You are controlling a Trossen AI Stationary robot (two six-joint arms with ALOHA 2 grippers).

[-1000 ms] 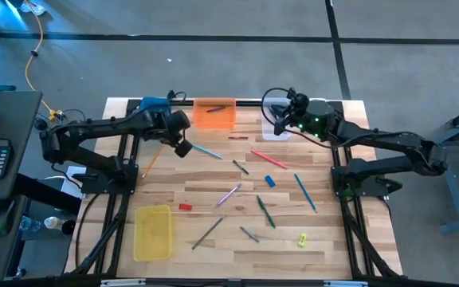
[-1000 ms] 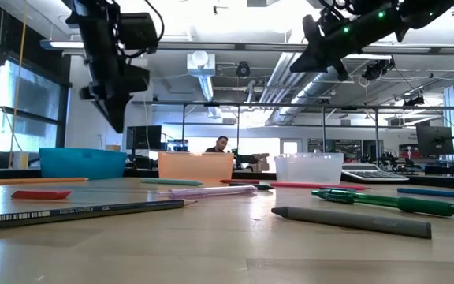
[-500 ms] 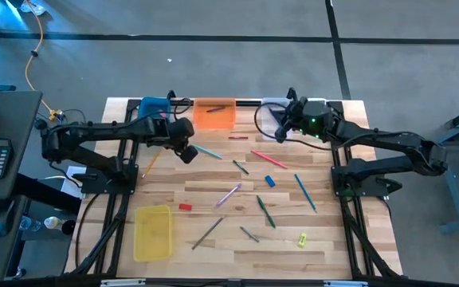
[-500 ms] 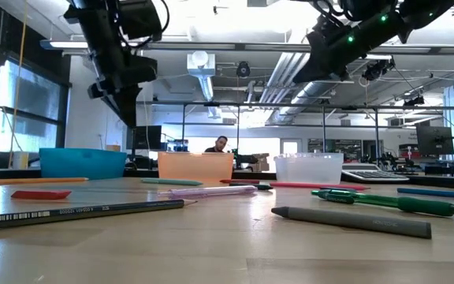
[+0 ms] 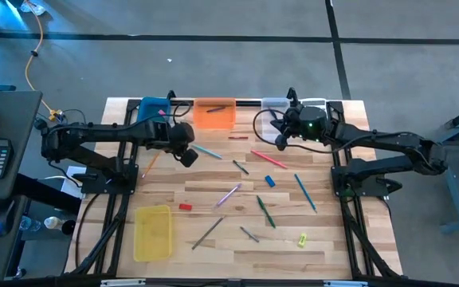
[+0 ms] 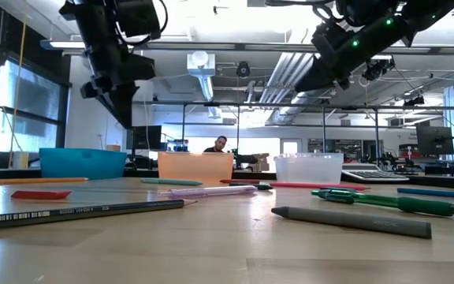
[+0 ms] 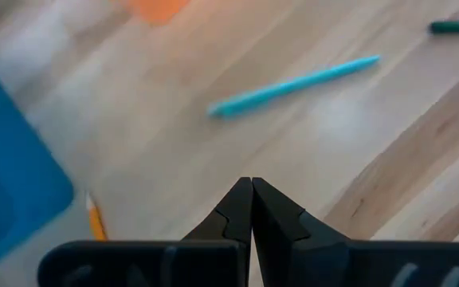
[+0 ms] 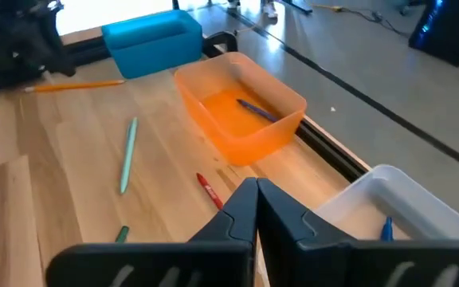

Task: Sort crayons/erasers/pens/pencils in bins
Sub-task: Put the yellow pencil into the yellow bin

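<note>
Three bins [image 5: 213,114] are seen near the top; long thin pens [image 5: 304,192] are scattered mid-frame. Left gripper [image 7: 251,209] and right gripper [image 8: 256,209] are pressed closed, empty.

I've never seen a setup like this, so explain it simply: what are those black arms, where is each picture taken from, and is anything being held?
Two robot arms work at a wooden table. One camera looks straight down, one sits at tabletop height, and one rides on each wrist. The left tool hovers near a teal pen; the right tool hangs beside the clear bin. Both are shut and hold nothing. Pens, pencils, crayons and erasers lie scattered. There are also blue, orange and yellow bins.
</note>
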